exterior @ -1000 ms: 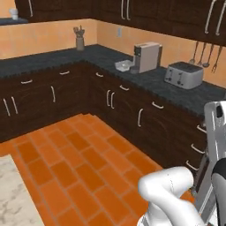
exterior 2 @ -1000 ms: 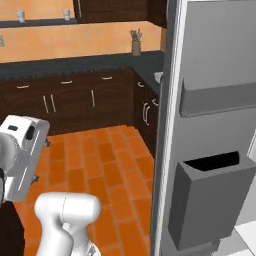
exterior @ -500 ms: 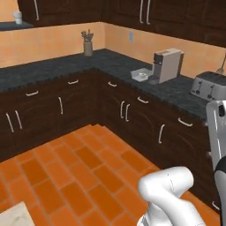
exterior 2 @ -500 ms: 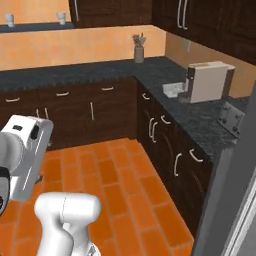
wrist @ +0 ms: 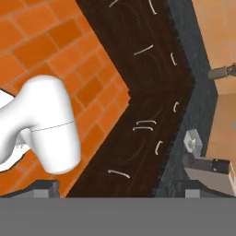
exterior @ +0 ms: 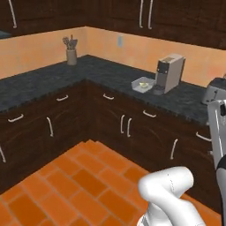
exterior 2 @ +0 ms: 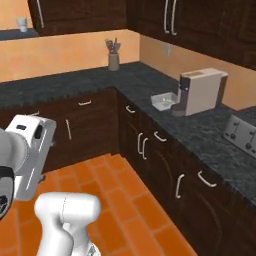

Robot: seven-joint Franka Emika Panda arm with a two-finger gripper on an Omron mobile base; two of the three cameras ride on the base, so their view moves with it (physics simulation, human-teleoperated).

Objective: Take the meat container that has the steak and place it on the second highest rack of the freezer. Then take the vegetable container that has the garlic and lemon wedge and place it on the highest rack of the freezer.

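A shallow grey tray, the vegetable container, sits on the dark counter right beside a coffee machine. In the hand view the vegetable container shows a small yellow-green piece, the lemon wedge. The garlic is too small to make out. My gripper is open, its two dark fingertips far apart with nothing between them. It hangs high above the orange floor, well away from the tray. The meat container, the steak and the freezer are out of view.
A beige coffee machine and a silver toaster stand on the L-shaped counter. A utensil holder is near the corner. Dark cabinets line the walls around the orange tile floor.
The whole picture has shifted, so the base has moved. The freezer door has left the right base view, and the counter with the coffee machine and tray looks nearer. The gripper stays open.
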